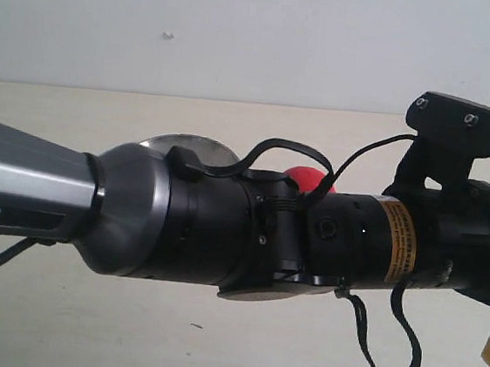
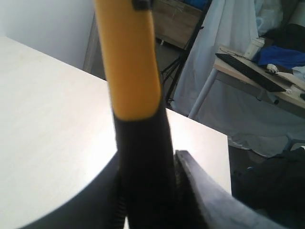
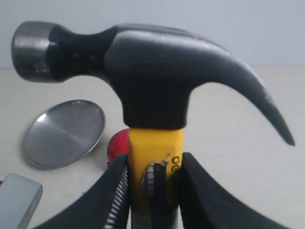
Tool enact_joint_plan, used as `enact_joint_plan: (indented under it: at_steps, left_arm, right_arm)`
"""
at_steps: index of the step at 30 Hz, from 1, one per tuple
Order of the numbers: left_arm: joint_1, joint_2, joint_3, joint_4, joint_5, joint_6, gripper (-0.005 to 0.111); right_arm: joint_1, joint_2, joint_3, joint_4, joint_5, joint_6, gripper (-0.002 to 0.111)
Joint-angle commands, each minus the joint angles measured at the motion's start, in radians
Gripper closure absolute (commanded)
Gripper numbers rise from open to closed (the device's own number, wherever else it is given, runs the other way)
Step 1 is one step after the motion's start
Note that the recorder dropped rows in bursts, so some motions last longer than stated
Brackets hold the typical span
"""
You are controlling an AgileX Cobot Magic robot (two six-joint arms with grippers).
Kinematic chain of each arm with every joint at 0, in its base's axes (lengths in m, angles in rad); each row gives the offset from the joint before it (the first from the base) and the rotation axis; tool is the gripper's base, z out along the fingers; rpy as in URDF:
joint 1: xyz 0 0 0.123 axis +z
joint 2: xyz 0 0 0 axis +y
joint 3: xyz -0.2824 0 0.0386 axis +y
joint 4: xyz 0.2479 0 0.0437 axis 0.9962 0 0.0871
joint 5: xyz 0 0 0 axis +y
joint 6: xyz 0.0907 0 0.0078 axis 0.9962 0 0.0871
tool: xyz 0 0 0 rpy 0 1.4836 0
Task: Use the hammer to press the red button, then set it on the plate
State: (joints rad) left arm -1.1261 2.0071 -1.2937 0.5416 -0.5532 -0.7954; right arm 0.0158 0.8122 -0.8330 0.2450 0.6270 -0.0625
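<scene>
The right gripper (image 3: 155, 167) clamps the hammer (image 3: 152, 71) just below its head. The left gripper (image 2: 145, 167) grips the black handle. Plate (image 3: 64, 133) and button (image 3: 118, 145) lie beyond the right gripper, side by side.

Pale wood-grain table (image 1: 210, 346), evenly lit. Behind table: plain off-white wall (image 1: 243, 34). Past table's far edge: white draped sheet (image 2: 219, 71), desk (image 2: 291, 94) bearing black keyboard (image 2: 250, 72), blue cloth (image 2: 277, 55).
</scene>
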Motion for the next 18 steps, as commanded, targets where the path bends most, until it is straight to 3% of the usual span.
enact_joint_plan:
  at_steps: [1, 8, 18]
  left_arm:
    - [0.005, -0.005, -0.008, -0.035, -0.020, 0.009, 0.107]
    - [0.046, -0.010, -0.008, -0.032, -0.010, -0.036, 0.107]
    - [0.082, -0.011, -0.008, 0.030, -0.013, -0.100, 0.107]
  right_arm:
    - [-0.003, -0.009, -0.009, 0.038, 0.019, -0.021, 0.071]
    - [-0.003, -0.030, -0.009, 0.040, 0.101, -0.032, 0.050]
    - [-0.003, -0.153, -0.009, 0.031, 0.096, -0.049, 0.047]
